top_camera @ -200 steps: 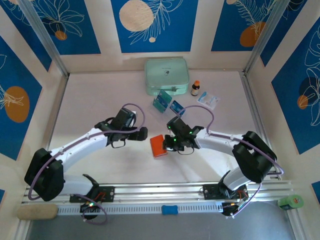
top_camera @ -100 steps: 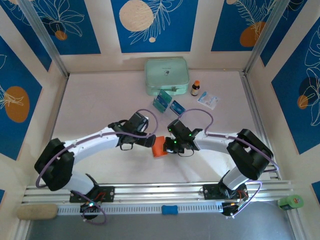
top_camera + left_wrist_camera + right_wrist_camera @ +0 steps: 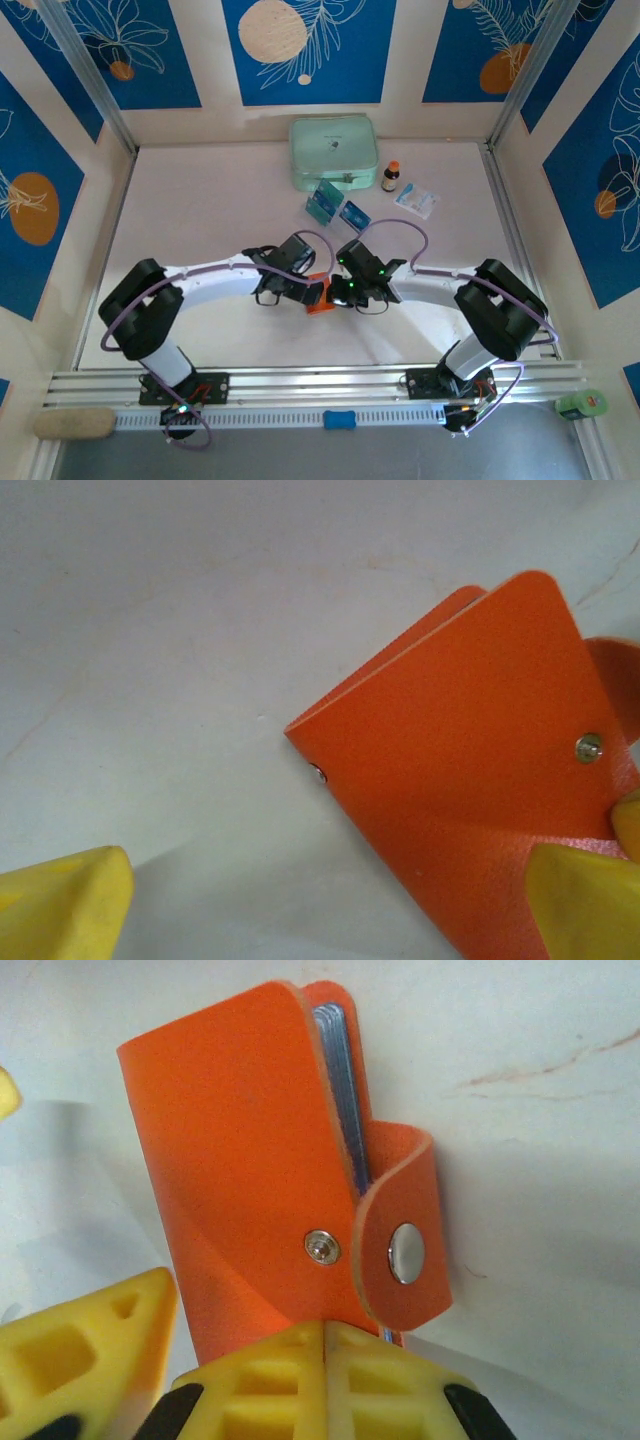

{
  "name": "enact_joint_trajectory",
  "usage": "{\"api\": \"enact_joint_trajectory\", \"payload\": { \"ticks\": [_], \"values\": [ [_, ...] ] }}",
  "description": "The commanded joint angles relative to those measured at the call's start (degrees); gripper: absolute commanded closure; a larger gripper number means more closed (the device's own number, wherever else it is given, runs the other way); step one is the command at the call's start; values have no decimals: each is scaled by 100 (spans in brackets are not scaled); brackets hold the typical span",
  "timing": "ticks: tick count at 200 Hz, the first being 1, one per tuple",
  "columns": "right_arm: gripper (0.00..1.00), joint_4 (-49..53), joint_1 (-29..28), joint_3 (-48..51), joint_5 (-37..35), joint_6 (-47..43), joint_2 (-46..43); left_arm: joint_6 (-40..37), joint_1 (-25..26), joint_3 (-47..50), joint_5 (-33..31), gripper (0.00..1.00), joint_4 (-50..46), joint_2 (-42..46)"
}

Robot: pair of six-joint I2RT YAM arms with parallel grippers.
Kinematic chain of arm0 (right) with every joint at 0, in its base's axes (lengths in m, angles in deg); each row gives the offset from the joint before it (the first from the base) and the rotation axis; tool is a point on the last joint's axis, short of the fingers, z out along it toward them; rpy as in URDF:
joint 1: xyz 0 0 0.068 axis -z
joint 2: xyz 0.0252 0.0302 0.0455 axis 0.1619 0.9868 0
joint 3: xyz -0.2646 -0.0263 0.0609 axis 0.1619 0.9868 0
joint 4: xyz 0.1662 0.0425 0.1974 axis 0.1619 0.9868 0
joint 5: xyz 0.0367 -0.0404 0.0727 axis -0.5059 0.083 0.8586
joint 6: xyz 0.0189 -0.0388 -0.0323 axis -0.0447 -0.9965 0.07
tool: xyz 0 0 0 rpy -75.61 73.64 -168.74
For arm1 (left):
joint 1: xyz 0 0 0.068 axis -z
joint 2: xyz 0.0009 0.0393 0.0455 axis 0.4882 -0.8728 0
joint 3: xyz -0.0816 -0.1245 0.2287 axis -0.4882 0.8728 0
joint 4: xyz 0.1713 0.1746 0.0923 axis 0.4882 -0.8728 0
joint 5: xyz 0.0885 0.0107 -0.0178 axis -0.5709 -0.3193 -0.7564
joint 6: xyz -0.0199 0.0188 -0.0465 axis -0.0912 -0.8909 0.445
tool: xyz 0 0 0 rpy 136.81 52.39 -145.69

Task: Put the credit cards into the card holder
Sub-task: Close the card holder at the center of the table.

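Note:
The orange-red card holder sits mid-table between my two grippers. My right gripper is shut on its near edge, pads pressed together over the leather. The cover is lifted, the snap tab hangs loose, and grey-blue pocket edges show inside. My left gripper is open and straddles the holder's lower corner, one fingertip over bare table and the other over the leather. Two teal credit cards lie farther back.
A mint-green zip case lies at the back centre. A small brown bottle and a white-and-blue sachet are to its right. Walls close in the table on both sides and at the back.
My left arm has swung right until its open gripper reached the card holder. The right gripper stayed shut on the holder, which now looks tilted and narrower from above.

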Motion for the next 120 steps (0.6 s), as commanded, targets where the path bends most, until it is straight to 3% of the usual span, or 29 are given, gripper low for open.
{"api": "enact_joint_trajectory", "payload": {
  "ticks": [1,41,92,120],
  "values": [
    [97,180,19,100,164,49,-50,-36,62,-67,-84,0,-15,-102],
    [97,519,204,19,178,-111,-397,-128,117,-97,-494,0,-400,-311],
    [95,1077,846,-19,218,-433,-927,-147,179,-84,-674,0,-527,-410],
    [86,1289,960,-231,308,-649,-761,-172,210,-102,-720,0,-554,-437]
  ]
}}
